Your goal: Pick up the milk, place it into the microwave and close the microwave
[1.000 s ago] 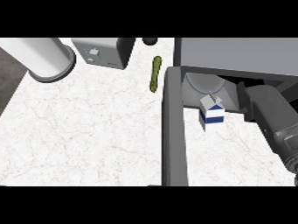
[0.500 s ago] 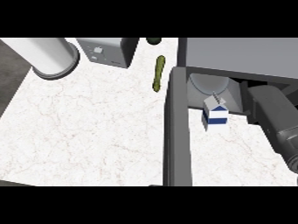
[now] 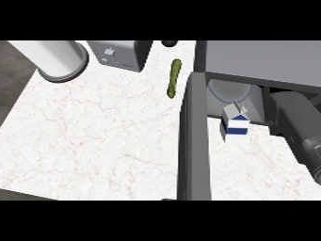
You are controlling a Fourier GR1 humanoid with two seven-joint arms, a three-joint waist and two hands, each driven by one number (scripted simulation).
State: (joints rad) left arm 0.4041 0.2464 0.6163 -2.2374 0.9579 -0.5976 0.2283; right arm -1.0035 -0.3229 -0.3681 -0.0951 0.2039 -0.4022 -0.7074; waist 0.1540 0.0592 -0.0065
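Milk (image 3: 236, 123) is still at the microwave (image 3: 267, 63) mouth, past the open door (image 3: 193, 141). Your right arm (image 3: 303, 127) is beside it; its hand is hidden, grip unknowable. Placement looks close.

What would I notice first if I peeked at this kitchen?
Probably the blue and white milk carton, standing upright at the microwave's opening on the right, beside a grey forearm. The microwave door swings wide open across the white counter, and a long green vegetable lies near it.
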